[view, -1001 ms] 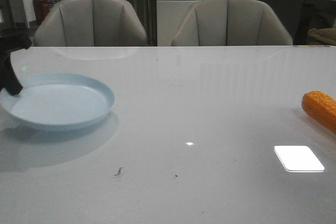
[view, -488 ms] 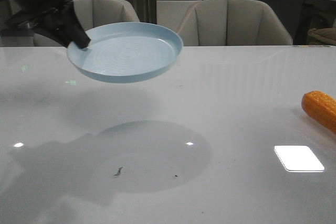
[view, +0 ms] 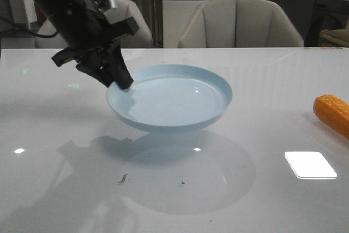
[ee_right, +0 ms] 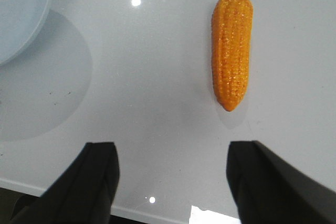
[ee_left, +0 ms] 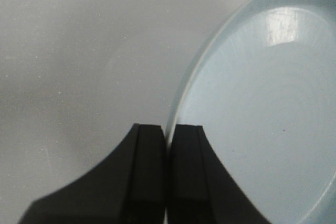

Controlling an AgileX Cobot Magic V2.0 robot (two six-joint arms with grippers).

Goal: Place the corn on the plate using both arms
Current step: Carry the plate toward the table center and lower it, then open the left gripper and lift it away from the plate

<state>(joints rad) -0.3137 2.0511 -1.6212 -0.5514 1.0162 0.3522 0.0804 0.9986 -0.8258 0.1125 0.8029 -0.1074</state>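
Plate moved centerward; right wrist reveals whole corn.

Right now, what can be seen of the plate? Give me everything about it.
The plate is round, shallow and pale blue, with a low upright rim and a glossy, plain inside that looks like ceramic or hard plastic. It is empty. It hangs above the table, tilted a little, casting a broad shadow below. The left gripper pinches its rim at the left edge, one finger inside and one outside, as the left wrist view shows. Nothing else touches it; the corn lies far to its right.
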